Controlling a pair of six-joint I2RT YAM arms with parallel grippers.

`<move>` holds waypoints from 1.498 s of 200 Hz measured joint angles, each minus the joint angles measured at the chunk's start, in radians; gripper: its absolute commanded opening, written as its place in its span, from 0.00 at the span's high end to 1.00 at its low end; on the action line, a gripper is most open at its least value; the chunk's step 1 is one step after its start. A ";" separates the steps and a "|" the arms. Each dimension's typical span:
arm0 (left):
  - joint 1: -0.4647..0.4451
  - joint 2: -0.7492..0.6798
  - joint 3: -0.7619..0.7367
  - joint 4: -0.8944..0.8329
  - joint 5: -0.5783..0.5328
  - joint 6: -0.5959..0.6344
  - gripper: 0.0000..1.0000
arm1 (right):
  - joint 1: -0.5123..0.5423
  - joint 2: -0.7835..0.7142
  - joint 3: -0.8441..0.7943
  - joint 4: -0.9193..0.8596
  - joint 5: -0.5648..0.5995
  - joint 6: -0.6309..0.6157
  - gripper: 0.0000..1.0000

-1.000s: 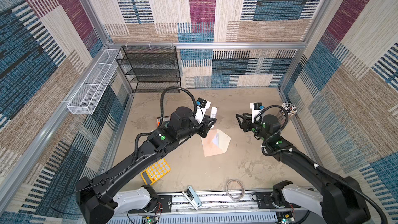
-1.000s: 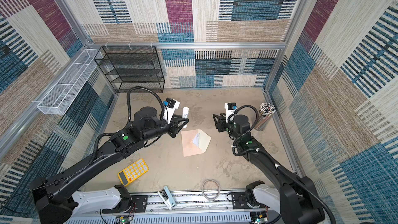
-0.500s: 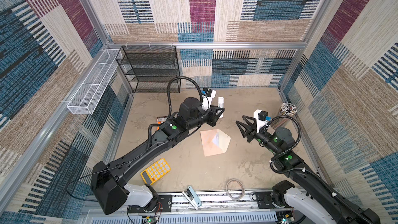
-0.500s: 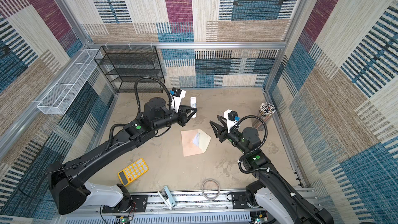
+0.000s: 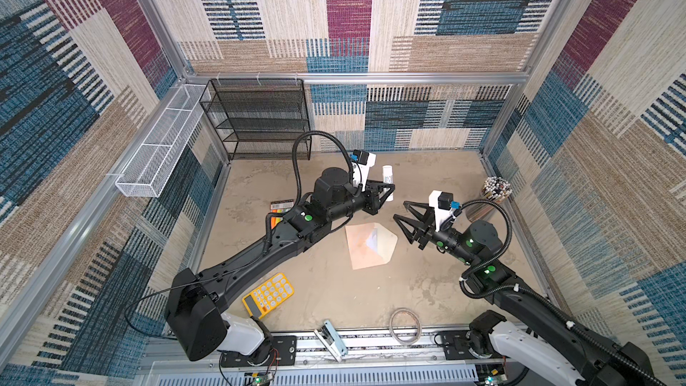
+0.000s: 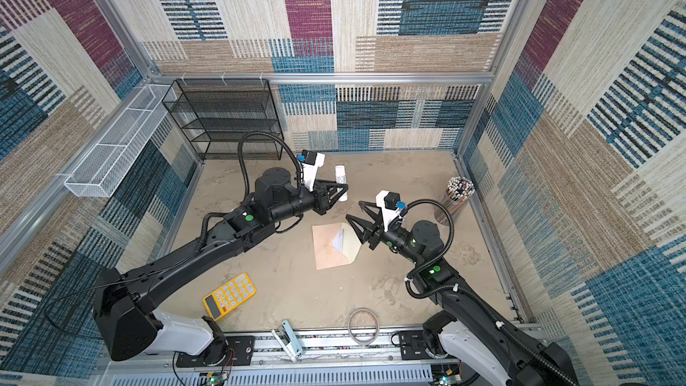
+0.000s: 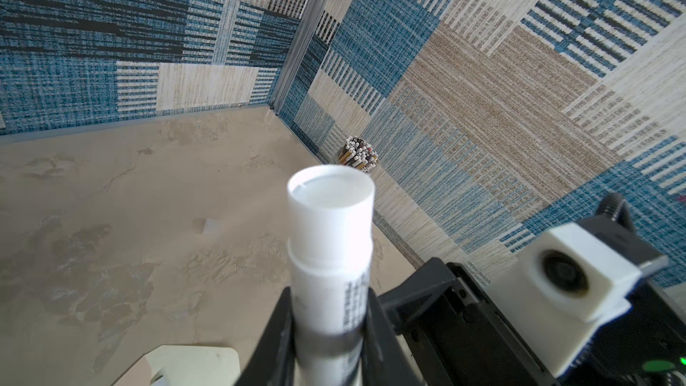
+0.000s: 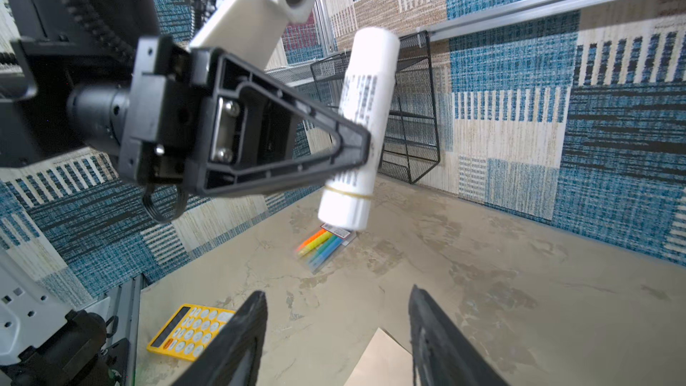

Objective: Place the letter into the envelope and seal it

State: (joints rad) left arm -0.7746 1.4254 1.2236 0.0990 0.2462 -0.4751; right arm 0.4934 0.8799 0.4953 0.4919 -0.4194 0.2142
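Envelope flat on surface, just below right tool, flap open | letter seemingly tucked inside, insertion judged done | left tool pinching glue stick | right tool spread, empty | remaining: glue, close flap

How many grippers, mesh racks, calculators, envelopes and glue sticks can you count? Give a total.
Grippers: 2 (left gripper, right gripper)
Mesh racks: 2 (black shelf, white basket)
Calculator: 1
Envelope: 1
Glue stick: 1
Total: 7
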 measured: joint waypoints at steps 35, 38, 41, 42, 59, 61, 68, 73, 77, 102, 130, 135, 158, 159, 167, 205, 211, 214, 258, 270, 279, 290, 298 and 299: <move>-0.001 -0.001 -0.023 0.033 0.035 -0.023 0.95 | 0.001 0.071 0.051 0.039 -0.008 0.032 0.38; -0.001 -0.002 -0.024 0.035 0.042 -0.024 0.95 | 0.001 0.078 0.056 0.042 -0.011 0.034 0.39; -0.002 -0.002 -0.026 0.036 0.048 -0.026 0.95 | 0.001 0.084 0.061 0.043 -0.016 0.037 0.39; -0.002 -0.002 -0.026 0.037 0.048 -0.026 0.95 | 0.001 0.086 0.063 0.043 -0.017 0.040 0.39; -0.003 -0.005 -0.031 0.043 0.057 -0.035 0.95 | 0.001 0.113 0.083 0.050 -0.031 0.054 0.43; -0.003 -0.005 -0.031 0.044 0.059 -0.038 0.95 | 0.001 0.116 0.085 0.050 -0.034 0.056 0.43; -0.004 -0.006 -0.031 0.048 0.064 -0.042 0.95 | 0.001 0.125 0.091 0.052 -0.042 0.059 0.44; -0.004 -0.007 -0.032 0.053 0.071 -0.042 0.95 | 0.001 0.130 0.095 0.052 -0.044 0.061 0.46; -0.005 -0.007 -0.032 0.059 0.072 -0.044 0.94 | 0.001 0.135 0.098 0.053 -0.044 0.062 0.47; -0.006 -0.007 -0.037 0.083 0.084 -0.048 0.94 | 0.001 0.153 0.115 0.053 -0.057 0.071 0.56; -0.006 -0.007 -0.038 0.093 0.100 -0.053 0.94 | 0.001 0.163 0.127 0.052 -0.071 0.072 0.65; -0.006 -0.007 -0.039 0.095 0.100 -0.053 0.94 | 0.001 0.163 0.128 0.051 -0.072 0.072 0.67; -0.006 -0.007 -0.042 0.103 0.099 -0.052 0.93 | 0.001 0.169 0.135 0.038 -0.071 0.085 0.78; -0.006 -0.007 -0.042 0.103 0.099 -0.052 0.93 | 0.001 0.169 0.135 0.038 -0.072 0.085 0.79; -0.005 -0.007 -0.043 0.105 0.098 -0.052 0.92 | 0.001 0.170 0.136 0.035 -0.072 0.086 0.82; -0.005 -0.008 -0.045 0.107 0.101 -0.052 0.62 | 0.001 0.161 0.140 0.017 -0.072 0.087 0.90; -0.005 -0.010 -0.046 0.106 0.101 -0.052 0.55 | 0.001 0.158 0.140 0.013 -0.075 0.087 0.90; -0.005 -0.011 -0.047 0.106 0.103 -0.052 0.53 | 0.001 0.156 0.141 0.011 -0.079 0.087 0.90; 0.002 -0.052 -0.064 0.109 0.127 -0.054 0.36 | 0.001 0.131 0.126 0.024 -0.100 0.135 0.91; 0.009 -0.054 -0.063 0.120 0.133 -0.057 0.37 | 0.001 0.126 0.113 0.027 -0.106 0.163 0.91; 0.013 -0.052 -0.060 0.124 0.142 -0.069 0.37 | 0.001 0.121 0.104 0.030 -0.112 0.181 0.91; 0.015 -0.044 -0.055 0.134 0.155 -0.077 0.39 | 0.001 0.114 0.096 0.035 -0.114 0.203 0.91; 0.015 -0.035 -0.053 0.147 0.168 -0.089 0.41 | 0.001 0.111 0.092 0.042 -0.120 0.214 0.91; 0.016 -0.034 -0.053 0.148 0.171 -0.091 0.41 | 0.001 0.110 0.092 0.042 -0.120 0.216 0.91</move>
State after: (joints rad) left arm -0.7589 1.3918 1.1709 0.2474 0.4175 -0.5663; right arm 0.4942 0.9897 0.5869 0.5343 -0.5392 0.4301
